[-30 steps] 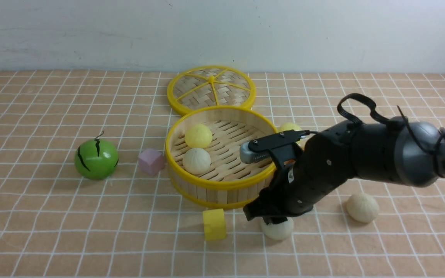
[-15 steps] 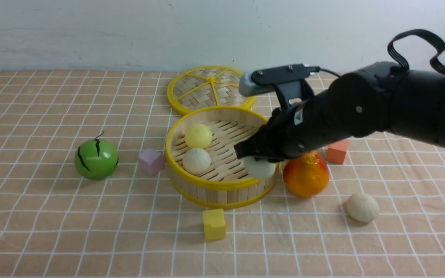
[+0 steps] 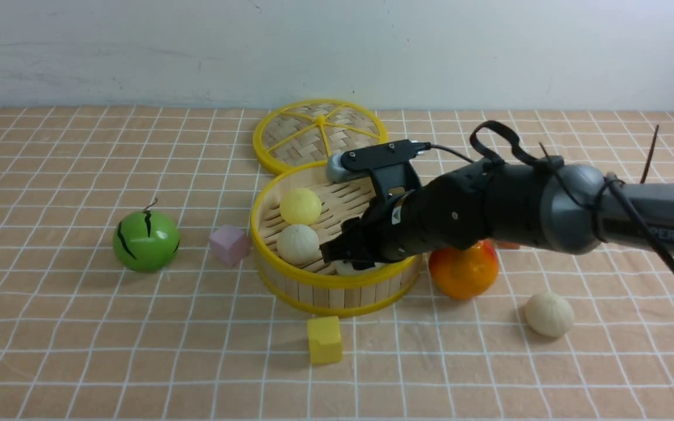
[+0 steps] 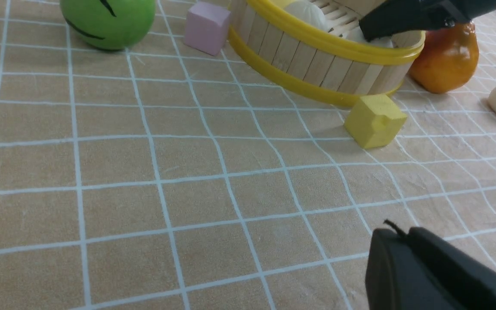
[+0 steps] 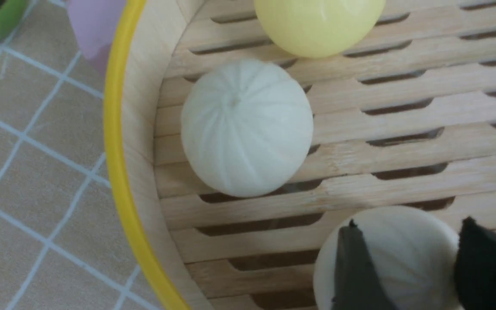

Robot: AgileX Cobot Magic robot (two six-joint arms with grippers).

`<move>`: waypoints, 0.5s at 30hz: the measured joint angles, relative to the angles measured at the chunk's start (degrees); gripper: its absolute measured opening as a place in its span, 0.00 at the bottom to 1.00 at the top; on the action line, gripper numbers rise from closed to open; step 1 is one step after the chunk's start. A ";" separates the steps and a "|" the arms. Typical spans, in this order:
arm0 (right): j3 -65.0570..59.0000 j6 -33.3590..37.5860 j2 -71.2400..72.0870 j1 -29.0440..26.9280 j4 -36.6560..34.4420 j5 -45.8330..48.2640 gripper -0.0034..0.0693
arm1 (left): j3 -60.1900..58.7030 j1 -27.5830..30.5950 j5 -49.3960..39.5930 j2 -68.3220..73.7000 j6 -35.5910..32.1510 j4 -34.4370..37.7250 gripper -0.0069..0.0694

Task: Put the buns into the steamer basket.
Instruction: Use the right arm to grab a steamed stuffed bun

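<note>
The steamer basket (image 3: 313,279) stands mid-table with a pale yellow bun (image 3: 300,206) and an off-white pleated bun (image 3: 297,244) on its slats. My right gripper (image 3: 351,257) reaches down inside its near right part. In the right wrist view the gripper (image 5: 407,224) is open, its fingers spread either side of a third off-white bun (image 5: 407,258) that rests on the slatted floor. One more off-white bun (image 3: 549,314) lies on the cloth at the right. My left gripper (image 4: 396,232) hovers low over the cloth near the front, shut and empty; it is outside the front view.
The woven lid (image 3: 319,133) lies behind the basket. A green striped ball (image 3: 145,240) and a pink cube (image 3: 229,244) sit to the left, a yellow cube (image 3: 324,339) in front, an orange pear (image 3: 463,272) against the basket's right side.
The right arm picked an off-white bun up from the cloth in front of the basket, carried it over the rim, lowered it onto the slats, and its jaws have spread.
</note>
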State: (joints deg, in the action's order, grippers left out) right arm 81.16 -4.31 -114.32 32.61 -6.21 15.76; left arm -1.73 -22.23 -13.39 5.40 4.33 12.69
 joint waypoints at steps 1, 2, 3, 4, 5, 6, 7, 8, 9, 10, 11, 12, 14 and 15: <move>0.00 0.00 1.33 0.04 -0.11 0.35 0.64 | 0.00 0.00 0.00 0.00 0.00 0.00 0.13; 0.00 0.03 2.73 0.07 -0.11 0.66 0.68 | 0.00 0.00 0.00 0.00 0.00 0.00 0.13; 0.00 0.08 4.93 0.11 -0.11 1.36 0.72 | 0.00 0.00 0.00 0.00 0.00 0.00 0.13; 0.00 0.08 7.06 0.11 -0.03 1.96 0.73 | 0.00 0.00 0.00 0.00 0.00 0.00 0.14; 0.00 0.08 10.54 0.11 0.68 4.31 0.75 | 0.00 0.00 0.00 0.00 0.00 0.00 0.14; 0.05 0.08 12.99 -0.02 1.48 6.35 0.75 | 0.00 0.00 0.00 0.00 0.00 0.00 0.14; 0.05 0.02 15.96 -0.19 3.03 8.93 0.75 | 0.00 0.00 0.00 0.00 0.00 0.00 0.14; 0.05 -0.31 18.62 -0.66 4.77 12.74 0.74 | 0.00 0.00 0.00 0.00 0.00 0.00 0.14; -0.33 -1.12 20.86 -1.55 6.51 17.57 0.72 | 0.00 0.00 0.00 0.00 0.00 0.00 0.14; -0.48 -1.53 21.64 -1.76 7.25 19.09 0.72 | 0.00 0.00 0.00 0.00 0.00 0.00 0.14; -2.88 -4.01 24.00 -4.14 10.02 24.65 0.68 | 0.00 0.00 0.00 0.00 0.00 0.00 0.14; -4.57 -5.94 24.75 -5.51 11.41 27.39 0.65 | 0.00 0.00 0.00 0.00 0.00 0.00 0.14; -9.85 -9.48 24.95 -8.76 12.87 30.08 0.60 | 0.00 0.00 0.00 0.00 0.00 0.00 0.14; -12.71 -11.19 24.58 -10.41 13.20 30.21 0.57 | 0.00 0.00 0.00 0.00 0.00 0.00 0.14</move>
State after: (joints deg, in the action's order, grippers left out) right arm 68.45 -15.50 -89.75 22.20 6.99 45.97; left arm -1.73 -22.23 -13.39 5.40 4.33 12.69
